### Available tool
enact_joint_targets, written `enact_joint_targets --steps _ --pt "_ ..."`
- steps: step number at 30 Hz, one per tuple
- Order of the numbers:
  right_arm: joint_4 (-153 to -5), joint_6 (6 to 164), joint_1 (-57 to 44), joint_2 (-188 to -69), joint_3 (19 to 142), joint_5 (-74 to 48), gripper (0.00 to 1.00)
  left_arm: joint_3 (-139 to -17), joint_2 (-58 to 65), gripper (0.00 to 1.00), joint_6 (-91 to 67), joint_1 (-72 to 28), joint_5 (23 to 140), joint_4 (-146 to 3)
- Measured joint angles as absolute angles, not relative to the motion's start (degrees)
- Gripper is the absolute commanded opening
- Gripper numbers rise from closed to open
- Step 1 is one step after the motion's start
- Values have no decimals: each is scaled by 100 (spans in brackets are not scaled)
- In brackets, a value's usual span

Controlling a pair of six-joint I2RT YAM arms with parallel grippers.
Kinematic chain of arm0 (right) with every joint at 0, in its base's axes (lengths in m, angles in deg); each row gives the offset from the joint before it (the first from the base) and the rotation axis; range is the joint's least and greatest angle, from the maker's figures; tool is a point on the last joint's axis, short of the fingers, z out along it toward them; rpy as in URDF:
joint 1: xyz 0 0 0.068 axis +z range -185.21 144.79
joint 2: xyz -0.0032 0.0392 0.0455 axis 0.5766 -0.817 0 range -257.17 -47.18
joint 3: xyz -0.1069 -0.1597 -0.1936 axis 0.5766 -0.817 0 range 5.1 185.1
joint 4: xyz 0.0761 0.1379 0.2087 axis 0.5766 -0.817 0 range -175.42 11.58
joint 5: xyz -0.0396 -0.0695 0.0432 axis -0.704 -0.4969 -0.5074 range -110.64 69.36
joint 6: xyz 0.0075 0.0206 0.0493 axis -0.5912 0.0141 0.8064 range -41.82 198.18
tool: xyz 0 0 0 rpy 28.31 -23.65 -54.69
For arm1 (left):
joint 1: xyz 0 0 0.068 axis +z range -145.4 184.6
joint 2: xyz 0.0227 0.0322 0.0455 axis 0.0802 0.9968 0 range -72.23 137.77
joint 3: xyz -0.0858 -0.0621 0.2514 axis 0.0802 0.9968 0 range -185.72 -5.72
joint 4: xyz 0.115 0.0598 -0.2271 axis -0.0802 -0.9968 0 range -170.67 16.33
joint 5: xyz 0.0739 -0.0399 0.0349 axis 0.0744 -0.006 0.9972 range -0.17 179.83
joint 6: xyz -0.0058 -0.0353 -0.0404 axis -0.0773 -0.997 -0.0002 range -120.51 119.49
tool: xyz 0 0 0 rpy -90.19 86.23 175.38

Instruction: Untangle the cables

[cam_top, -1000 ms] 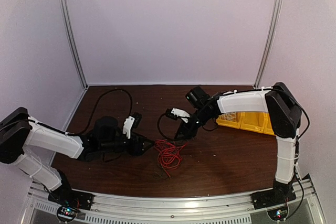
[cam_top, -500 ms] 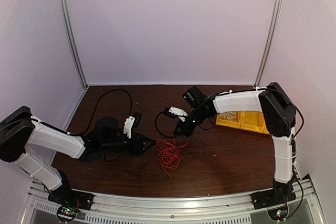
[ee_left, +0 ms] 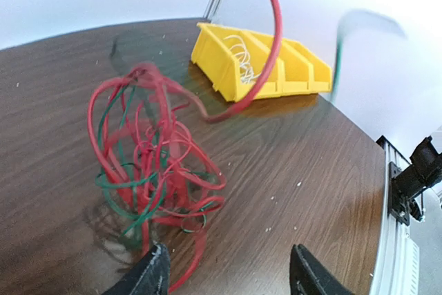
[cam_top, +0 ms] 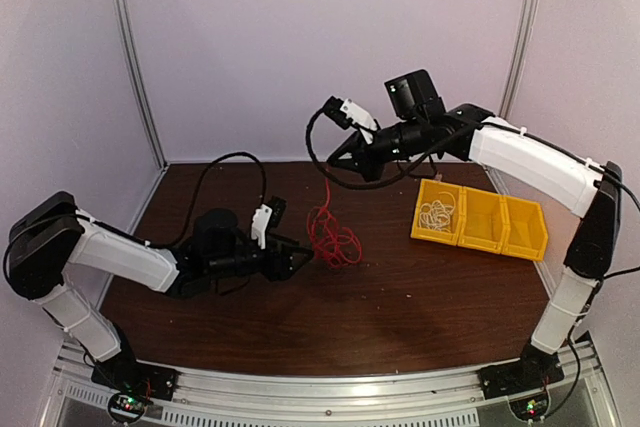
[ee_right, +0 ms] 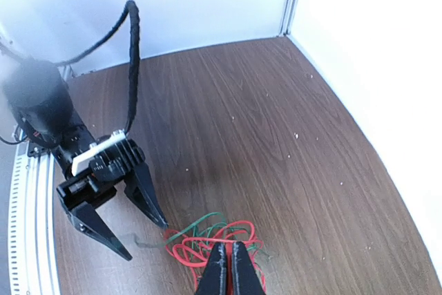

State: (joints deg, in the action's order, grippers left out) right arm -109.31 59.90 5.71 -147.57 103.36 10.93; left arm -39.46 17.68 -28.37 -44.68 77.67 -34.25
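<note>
Red cables [cam_top: 335,232] now dangle from the raised, clamped right pincer [cam_top: 333,160].

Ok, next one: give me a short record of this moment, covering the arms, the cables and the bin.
right jaws: shut on a red strand, high above the table
left jaws: open, low, beside the tangle, holding nothing
tangle: red and green wires, hanging from the held strand
tangle touching table: cannot tell
bin: yellow, three compartments, right side of table
white cable: coiled in the bin's leftmost compartment in the top view
</note>
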Motion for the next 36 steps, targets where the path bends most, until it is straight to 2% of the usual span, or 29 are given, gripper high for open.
enact_joint_targets --steps 14,21,29,36 --pt "-11580 5996 644 -14714 11112 1461 0 -4309 1165 62 -2170 -4839 8884 -2913" --pt "-11821 5998 720 -14716 11680 1701 0 -5176 1823 63 -1383 -4839 8560 -2955" --pt "-12059 6014 727 -14714 12421 1928 0 -5697 2854 35 -833 -4820 8602 -3021" --pt "-12236 5913 545 -14714 13166 1946 0 -5633 3453 33 -881 -4750 8595 -2955"
